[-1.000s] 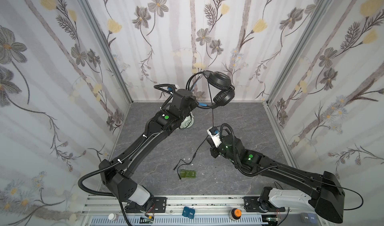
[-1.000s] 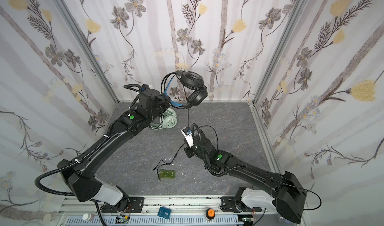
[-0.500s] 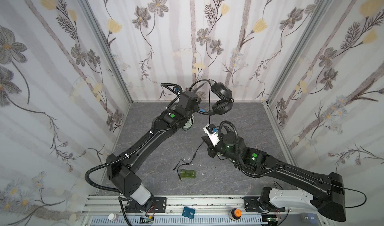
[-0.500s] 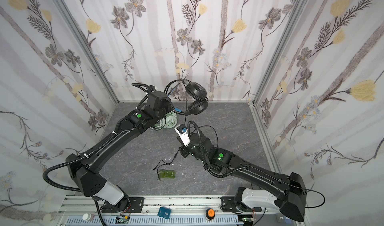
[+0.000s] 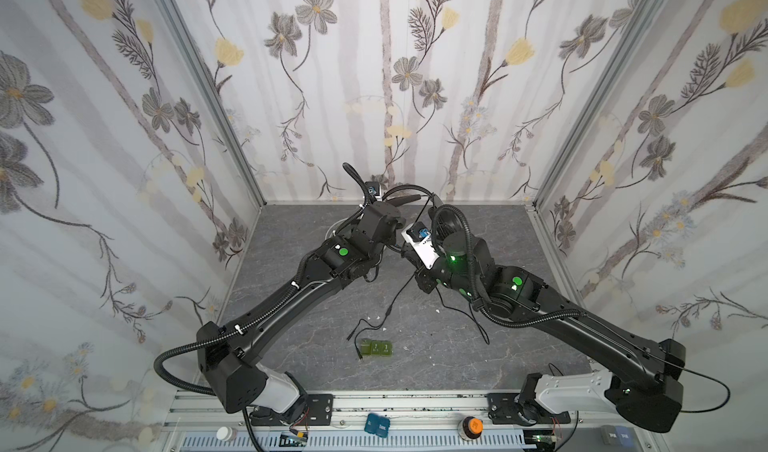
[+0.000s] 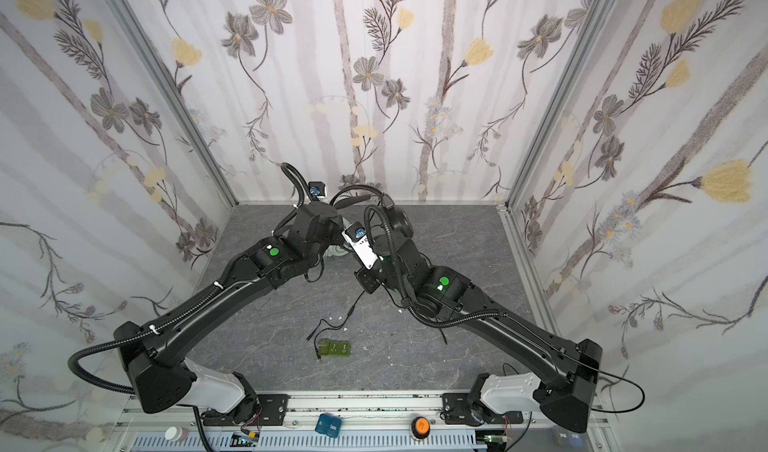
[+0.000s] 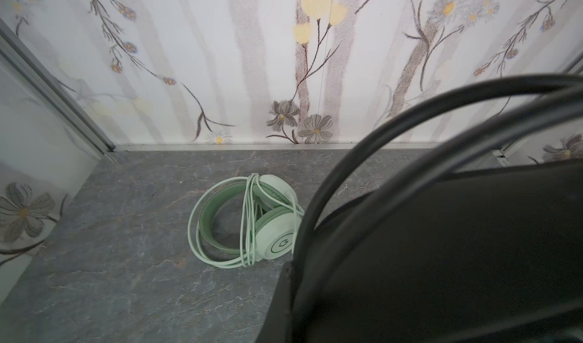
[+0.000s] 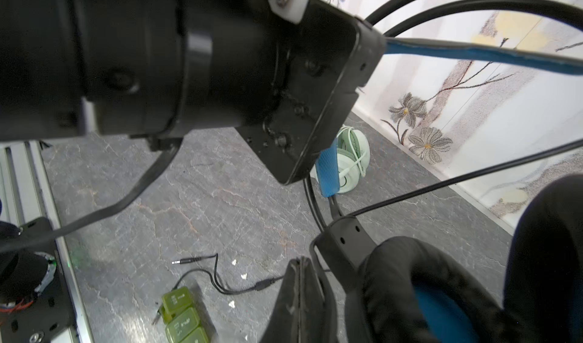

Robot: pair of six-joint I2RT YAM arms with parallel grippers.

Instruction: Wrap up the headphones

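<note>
1. Black headset [image 8: 410,278] is held near the back wall, with the left gripper [image 8: 353,82] clamped on its blue-lined headband (the mint green headset [image 7: 249,221] lies on the table nearby, cable already wound).
2. Right gripper [image 8: 301,262] looks pinched shut on the thin black cable [image 8: 220,284], which could slip out mid-loop.
3. The cable's plug end lies beside the green blocks [image 8: 183,316] and might drag them.

Of the small green blocks [image 6: 337,348], the one at the row's 3 o'clock end seems to read "3"; other markings are illegible. The mint green headset [image 7: 277,237] bears a round face emblem.
</note>
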